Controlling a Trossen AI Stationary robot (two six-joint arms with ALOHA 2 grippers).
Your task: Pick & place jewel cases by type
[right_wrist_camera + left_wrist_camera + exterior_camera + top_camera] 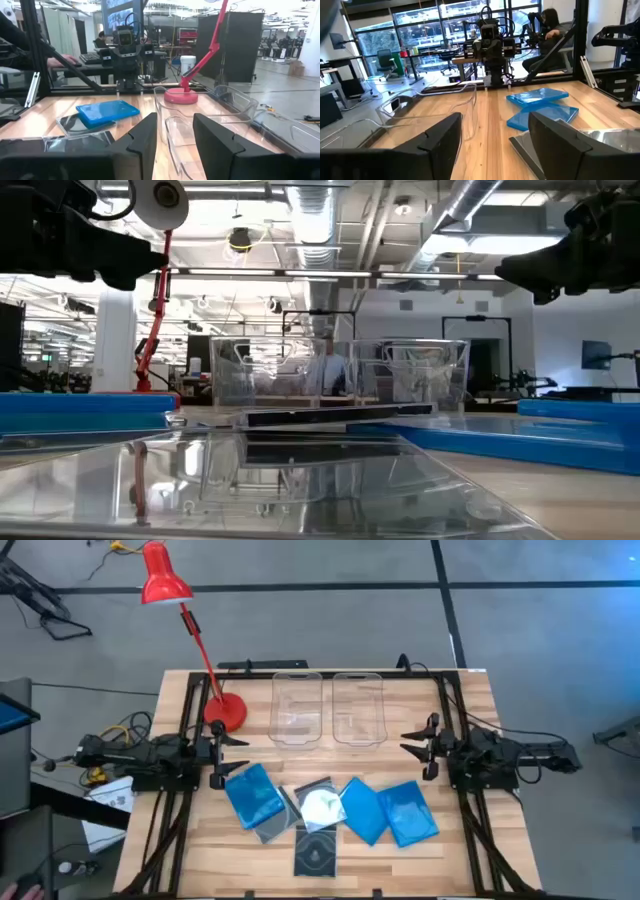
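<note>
waiting open grippers [222,754] [420,748] flanking six jewel cases [331,808]

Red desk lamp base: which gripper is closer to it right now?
Left. The left gripper sits just beside the red lamp base, towards the table's front; the right gripper is across the table, past both clear bins.

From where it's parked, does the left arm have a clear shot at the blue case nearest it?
Probably yes. The left gripper waits open just beside the blue case, which lies on top of a clear case, with nothing over it; the red lamp stands behind.
</note>
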